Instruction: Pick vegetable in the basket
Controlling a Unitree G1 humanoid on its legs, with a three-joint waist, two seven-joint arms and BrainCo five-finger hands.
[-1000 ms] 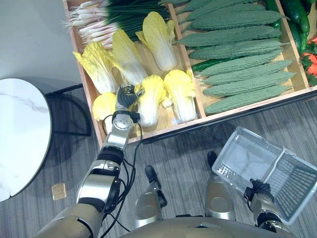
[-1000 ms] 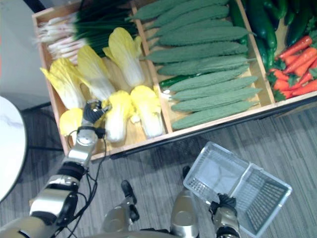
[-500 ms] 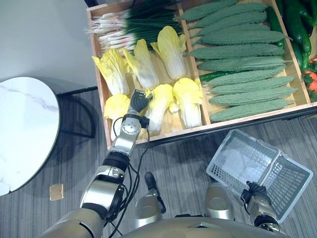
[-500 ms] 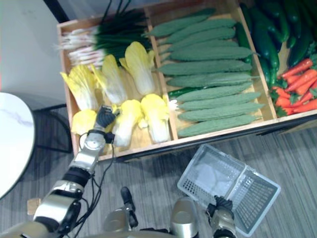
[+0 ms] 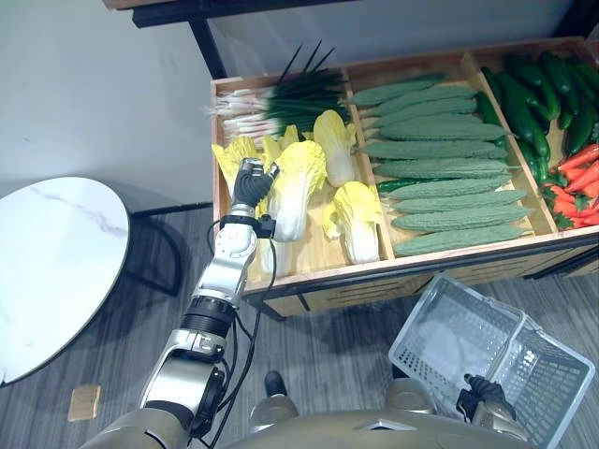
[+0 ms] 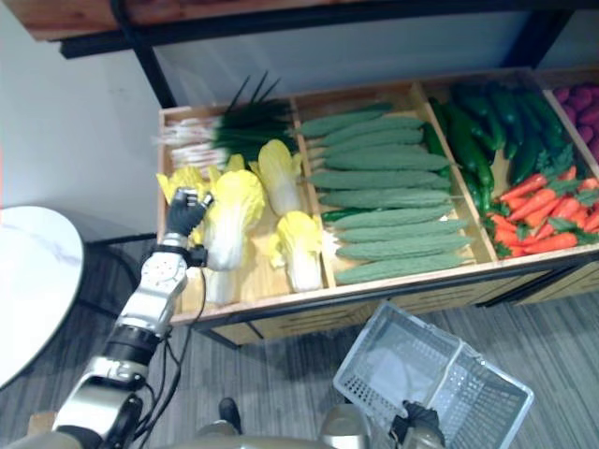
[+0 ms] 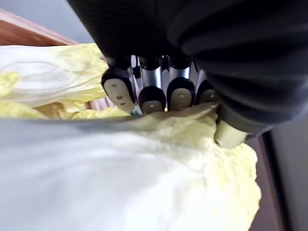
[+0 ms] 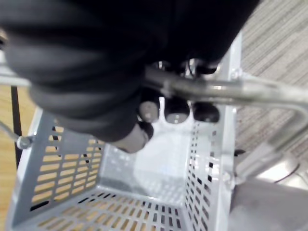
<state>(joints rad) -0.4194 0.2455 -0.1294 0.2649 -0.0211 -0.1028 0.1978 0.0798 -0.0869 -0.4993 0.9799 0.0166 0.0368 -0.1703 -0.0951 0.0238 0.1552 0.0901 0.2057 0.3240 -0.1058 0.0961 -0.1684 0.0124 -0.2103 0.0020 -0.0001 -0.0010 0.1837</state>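
The left hand point(image 5: 250, 183) is clasping a pale yellow, white-ribbed leafy cabbage point(image 5: 298, 178) in the upper middle of the left eye view. It is holding it over the left compartment of the slanted wooden produce crate point(image 5: 318, 273), where the cabbage is seemingly riding above its neighbours. A wrap-around hold probably suits so soft and bulky a head, which a narrow pinch might tear.

At the lower right corner, the right hand point(image 5: 481, 397) is clenching the thin metal handle point(image 8: 216, 91) of the grey perforated plastic basket point(image 5: 418, 323). It is carrying the basket below the crate's front edge, likely so that the cabbage needs only a short trip down and across.

The eye views are giving the layout. The other yellow cabbages point(image 5: 358, 217) are lying in the crate, the bumpy green gourds point(image 5: 440, 173) are in the next compartment, and the basket is well apart from the held cabbage.

The left wrist view is adding the contact itself. The dark-tipped fingers point(image 7: 151, 100) are pressing onto the leaves, with the thumb point(image 7: 230, 135) closing on the opposite side. The right wrist view is showing fingers curling round the handle and the basket's bare floor.
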